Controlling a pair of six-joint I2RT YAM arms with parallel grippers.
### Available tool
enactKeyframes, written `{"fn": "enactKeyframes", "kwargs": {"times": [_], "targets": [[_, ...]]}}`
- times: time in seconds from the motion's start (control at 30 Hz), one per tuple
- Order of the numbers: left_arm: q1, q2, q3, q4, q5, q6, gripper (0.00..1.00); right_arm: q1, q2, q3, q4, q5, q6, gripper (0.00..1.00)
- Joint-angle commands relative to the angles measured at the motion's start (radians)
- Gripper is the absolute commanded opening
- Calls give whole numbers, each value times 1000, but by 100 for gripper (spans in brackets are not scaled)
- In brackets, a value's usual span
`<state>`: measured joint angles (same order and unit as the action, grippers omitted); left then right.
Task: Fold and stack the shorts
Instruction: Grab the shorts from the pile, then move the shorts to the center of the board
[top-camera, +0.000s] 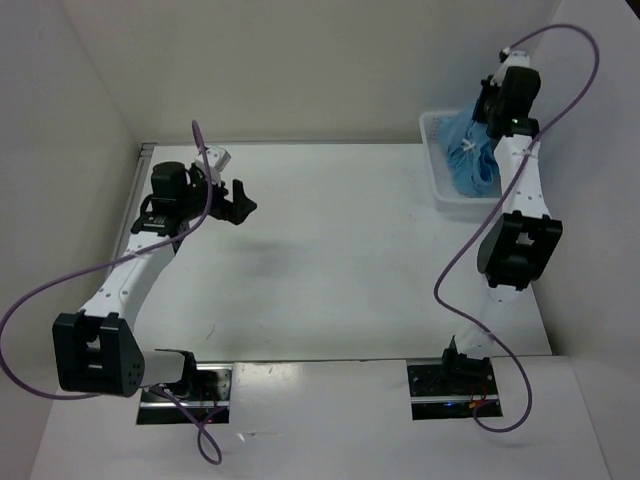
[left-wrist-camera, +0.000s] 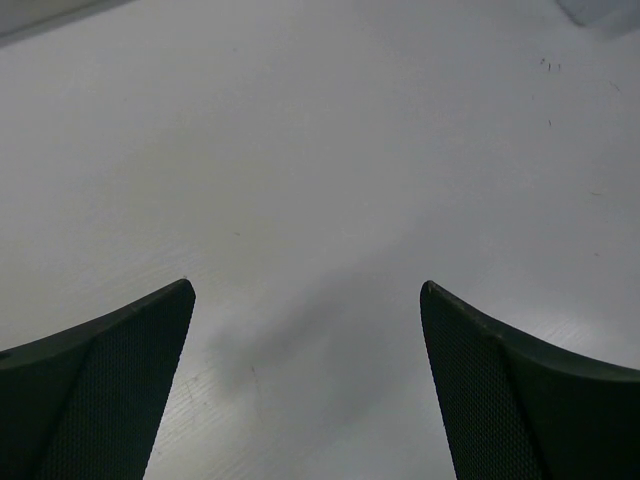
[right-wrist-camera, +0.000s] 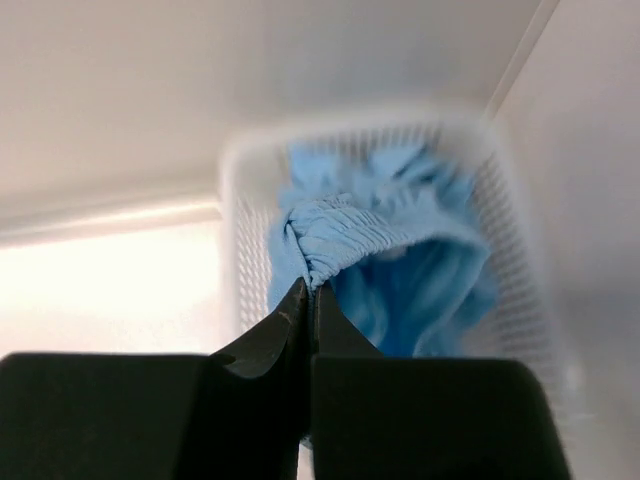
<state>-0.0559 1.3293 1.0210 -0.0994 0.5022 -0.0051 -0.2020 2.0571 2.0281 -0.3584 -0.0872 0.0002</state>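
Shorts, light blue, lying bunched inside the white mesh basket that stands at the far right corner of the bench. The right tool is above the basket, pulling the cloth up, with its jaws pressed together on a fold of the gathered waistband. The cloth puckers just at the tips, which shows that the pinch is on the elastic edge and not on the loose body of the garment. The waistband is a sensible hold, in my judgement. It is the thickest and firmest part, so it should not slip when lifted, and the legs would hang below it and come free of the basket walls. A bit of white drawstring shows on top of the heap and might snag in the mesh on the way out. The left tool hovers over the left side of the bench, toward its far edge and well apart from the basket, with its jaws spread wide and holding nothing. Its own camera shows only bench surface between the fingers. It seems parked there to leave the middle free for spreading the cloth. The step in hand looks like taking the shorts out; folding and stacking are not yet begun.
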Motion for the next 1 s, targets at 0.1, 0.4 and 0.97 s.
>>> {"fn": "enactKeyframes", "kwargs": {"times": [0.1, 0.4, 0.97], "targets": [[22, -160, -67, 184, -47, 5, 100, 195, -360, 228, 213, 128, -161, 0], [42, -355, -143, 205, -77, 5, 100, 585, -373, 567, 75, 69, -310, 0], [105, -427, -173, -5, -33, 5, 100, 624, -524, -390, 12, 156, -35, 32]]}}
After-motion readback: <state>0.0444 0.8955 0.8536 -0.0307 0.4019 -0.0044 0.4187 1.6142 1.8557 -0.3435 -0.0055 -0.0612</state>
